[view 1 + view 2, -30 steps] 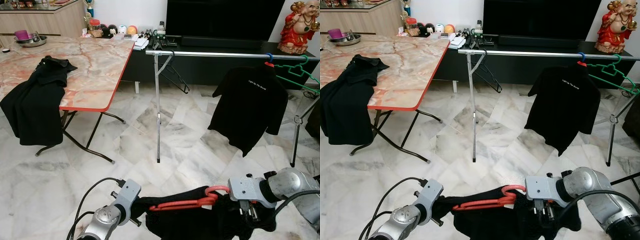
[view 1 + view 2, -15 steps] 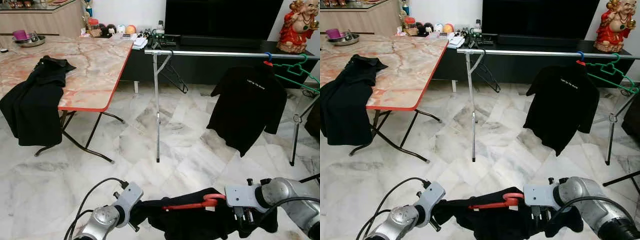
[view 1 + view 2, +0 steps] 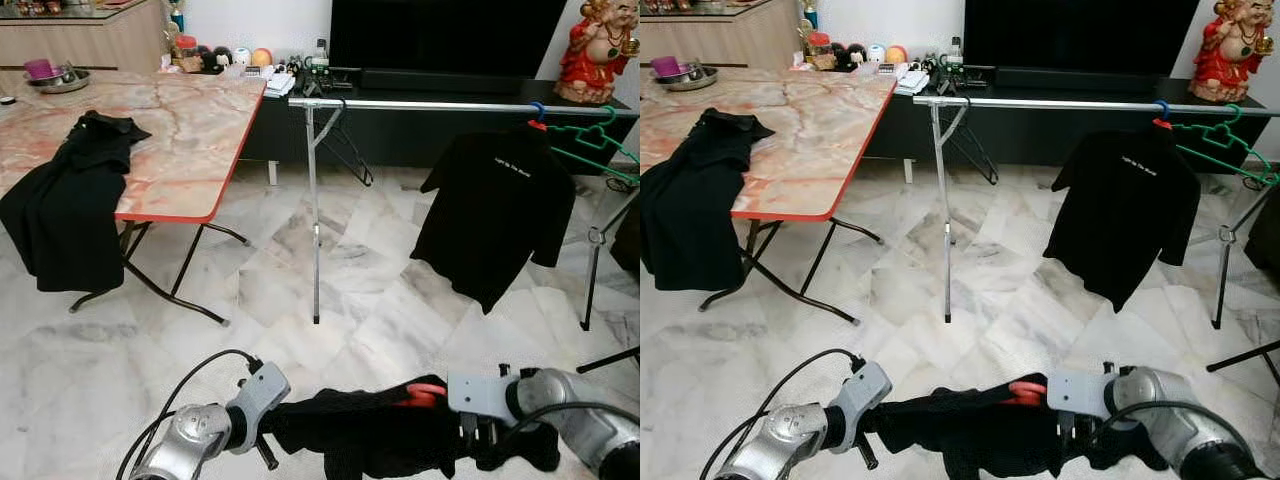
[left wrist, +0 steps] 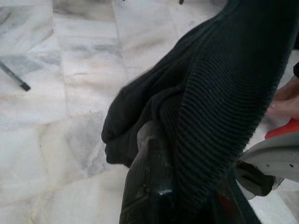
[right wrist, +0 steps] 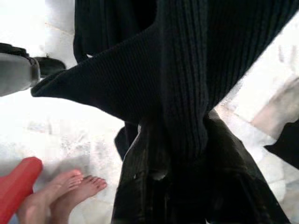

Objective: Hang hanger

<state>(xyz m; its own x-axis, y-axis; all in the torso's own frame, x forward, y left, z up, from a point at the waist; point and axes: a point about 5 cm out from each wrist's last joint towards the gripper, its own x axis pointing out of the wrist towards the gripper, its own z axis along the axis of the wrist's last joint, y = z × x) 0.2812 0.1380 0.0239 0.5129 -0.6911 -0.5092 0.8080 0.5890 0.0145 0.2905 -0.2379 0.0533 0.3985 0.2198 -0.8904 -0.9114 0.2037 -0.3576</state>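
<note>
- garment [image 3: 370,435] held low in front: black, ribbed knit
- hanger [image 3: 422,393] inside it: red-orange
- arms: silver; left end effector [image 4: 154,186] and right end effector [image 5: 173,186]: glossy black fingers
- floor [image 3: 270,290]: white marble tiles, grey veining
- counter [image 3: 190,140]: pink-beige marble pattern, red edge, black legs
- shirt on counter [image 3: 70,200]: black
- hung T-shirt [image 3: 495,215]: black, small white chest print
- rail [image 3: 430,104]: chrome
- empty hanger on rail [image 3: 590,140]: green
- figurine [image 3: 592,50]: red and gold
- bowl [image 3: 43,68]: purple
</note>
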